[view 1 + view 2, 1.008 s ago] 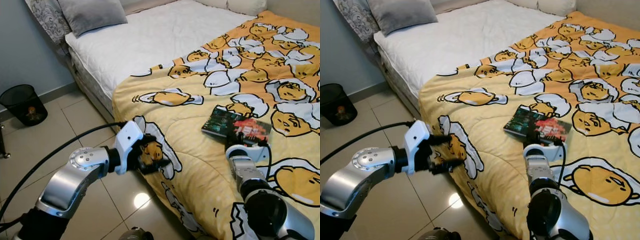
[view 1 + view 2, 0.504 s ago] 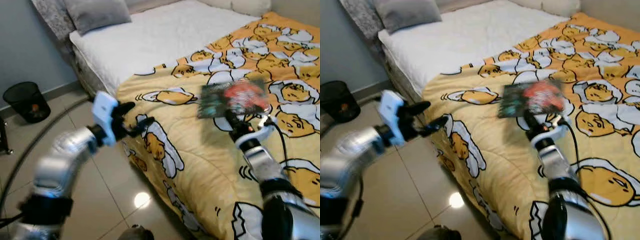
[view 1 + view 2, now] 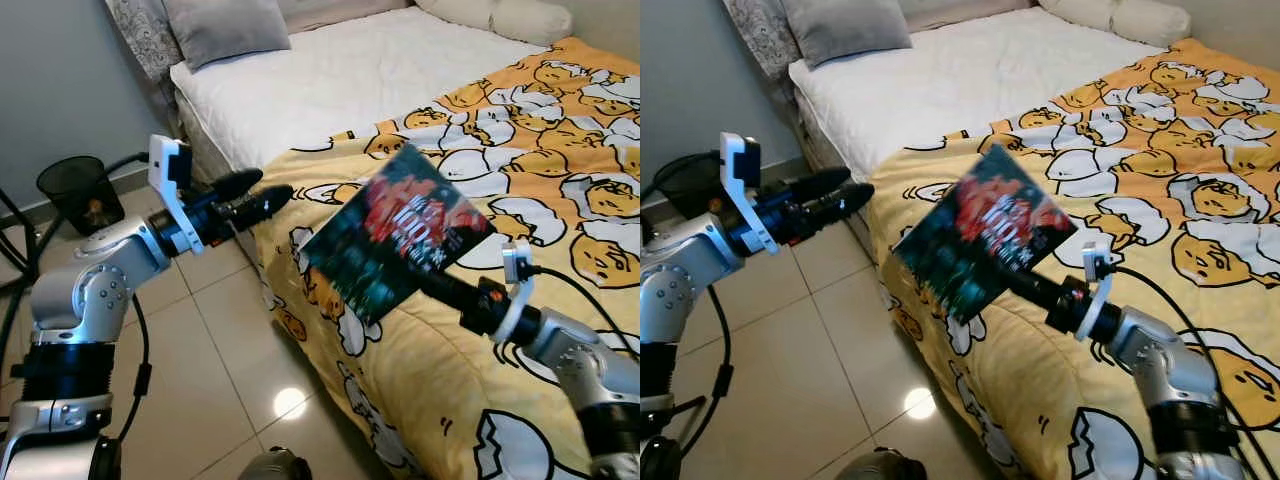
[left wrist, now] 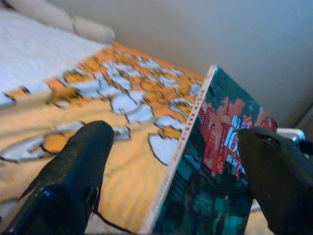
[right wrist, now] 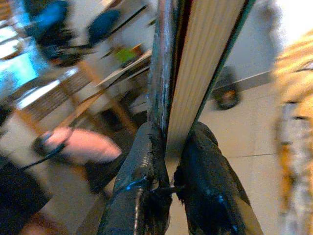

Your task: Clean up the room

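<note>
A book (image 3: 395, 235) with a dark teal and red cover hangs tilted in the air over the bed's near edge. My right gripper (image 3: 440, 283) is shut on its lower edge; the right wrist view shows both fingers (image 5: 142, 161) pinching the book (image 5: 205, 58) edge-on. My left gripper (image 3: 262, 192) stands open to the left of the book, level with it and a short gap away, pointing at it. In the left wrist view the book (image 4: 215, 171) stands between and beyond the spread fingers (image 4: 73, 176).
The bed carries a yellow blanket (image 3: 560, 120) with an egg cartoon print, a white mattress (image 3: 330, 70) and a grey pillow (image 3: 225, 25). A black mesh bin (image 3: 80, 190) stands on the tiled floor (image 3: 220, 350) by the wall. Blurred furniture shows in the right wrist view.
My right gripper has lifted the book off the blanket and swung it left, toward the bed's edge. My left arm has risen and reached toward it, fingers open. The camera has shifted.
</note>
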Tool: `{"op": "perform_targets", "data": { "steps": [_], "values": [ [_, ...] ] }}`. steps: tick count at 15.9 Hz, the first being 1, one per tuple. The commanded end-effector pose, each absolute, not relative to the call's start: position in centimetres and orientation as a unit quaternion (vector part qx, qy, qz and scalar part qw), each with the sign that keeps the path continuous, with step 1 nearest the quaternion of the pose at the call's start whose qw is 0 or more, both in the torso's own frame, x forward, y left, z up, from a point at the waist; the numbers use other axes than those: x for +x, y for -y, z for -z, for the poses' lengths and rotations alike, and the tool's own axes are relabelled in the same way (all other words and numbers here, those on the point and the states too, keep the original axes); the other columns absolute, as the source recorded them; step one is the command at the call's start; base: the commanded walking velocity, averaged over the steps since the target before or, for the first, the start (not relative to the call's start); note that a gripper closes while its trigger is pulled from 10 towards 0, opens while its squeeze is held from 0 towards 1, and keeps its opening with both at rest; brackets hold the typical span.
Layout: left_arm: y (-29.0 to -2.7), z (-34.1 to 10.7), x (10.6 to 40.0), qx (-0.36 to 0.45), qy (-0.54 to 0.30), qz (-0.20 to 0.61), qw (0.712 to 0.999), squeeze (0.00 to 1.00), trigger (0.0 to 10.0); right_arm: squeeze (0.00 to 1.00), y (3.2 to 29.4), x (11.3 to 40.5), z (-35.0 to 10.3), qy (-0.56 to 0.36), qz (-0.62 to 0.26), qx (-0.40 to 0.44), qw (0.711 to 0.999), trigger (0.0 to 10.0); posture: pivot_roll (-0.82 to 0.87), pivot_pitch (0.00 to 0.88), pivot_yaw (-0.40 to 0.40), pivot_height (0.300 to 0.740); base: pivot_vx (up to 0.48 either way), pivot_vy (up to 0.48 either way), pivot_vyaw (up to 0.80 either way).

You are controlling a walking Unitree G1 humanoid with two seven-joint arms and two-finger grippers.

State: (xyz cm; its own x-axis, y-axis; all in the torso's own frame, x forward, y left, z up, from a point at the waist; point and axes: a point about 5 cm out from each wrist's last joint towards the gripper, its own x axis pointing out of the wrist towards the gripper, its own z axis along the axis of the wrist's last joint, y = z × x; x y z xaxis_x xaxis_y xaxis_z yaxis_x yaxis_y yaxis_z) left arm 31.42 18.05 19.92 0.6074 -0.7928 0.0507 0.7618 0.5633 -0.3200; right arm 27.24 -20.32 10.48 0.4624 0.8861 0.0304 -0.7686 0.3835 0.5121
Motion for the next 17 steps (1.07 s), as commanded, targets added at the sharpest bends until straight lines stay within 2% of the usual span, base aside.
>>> {"op": "perform_targets", "data": {
  "steps": [1,2,3,4,7,8,9,13,17],
  "values": [
    [-18.0,-19.3,31.3,-0.163,-0.077,0.459,0.870,0.00,10.0,0.00,19.8,26.9,-12.0,-0.108,-0.551,0.220,0.798,0.0,-0.04,0.000,0.082,0.740,0.000,0.000,0.00],
    [-17.7,-18.3,31.2,-0.171,-0.106,0.475,0.856,0.00,10.0,0.00,19.4,26.4,-12.5,-0.107,-0.580,0.209,0.780,0.0,-0.05,0.000,0.085,0.740,0.000,0.000,0.00],
    [-16.9,-17.1,30.8,-0.194,-0.142,0.503,0.830,0.00,10.0,0.00,18.9,25.8,-13.1,-0.109,-0.613,0.194,0.758,0.0,-0.05,0.000,0.085,0.740,0.000,0.000,0.00],
    [-16.5,-16.8,30.5,-0.201,-0.150,0.514,0.821,0.00,10.0,0.00,18.7,25.7,-13.2,-0.113,-0.620,0.188,0.753,0.0,-0.05,0.000,0.085,0.740,0.000,0.000,0.00],
    [-14.7,-16.2,28.8,-0.220,-0.188,0.584,0.758,0.00,10.0,0.00,18.0,25.1,-13.3,-0.127,-0.640,0.181,0.736,0.0,-0.05,0.000,0.082,0.740,0.000,0.000,0.00],
    [-14.6,-15.7,28.4,-0.221,-0.203,0.594,0.746,0.00,5.3,0.00,17.8,24.9,-13.5,-0.128,-0.647,0.184,0.729,0.0,-0.05,0.000,0.080,0.740,0.000,0.000,0.00],
    [-14.6,-15.5,28.3,-0.224,-0.208,0.598,0.741,0.00,0.0,0.00,17.8,24.8,-13.5,-0.129,-0.649,0.184,0.726,0.0,-0.05,0.000,0.079,0.740,0.000,0.000,0.00],
    [-15.2,-15.0,27.5,-0.232,-0.257,0.587,0.732,0.00,0.0,0.00,17.9,25.0,-13.1,-0.143,-0.648,0.178,0.727,0.0,-0.04,0.000,0.079,0.740,0.000,0.000,0.00],
    [-15.5,-15.3,27.1,-0.207,-0.256,0.585,0.742,0.00,0.0,0.00,18.0,24.6,-12.9,-0.154,-0.651,0.176,0.722,0.0,-0.04,0.000,0.081,0.740,0.000,0.000,0.00]
  ]
}}
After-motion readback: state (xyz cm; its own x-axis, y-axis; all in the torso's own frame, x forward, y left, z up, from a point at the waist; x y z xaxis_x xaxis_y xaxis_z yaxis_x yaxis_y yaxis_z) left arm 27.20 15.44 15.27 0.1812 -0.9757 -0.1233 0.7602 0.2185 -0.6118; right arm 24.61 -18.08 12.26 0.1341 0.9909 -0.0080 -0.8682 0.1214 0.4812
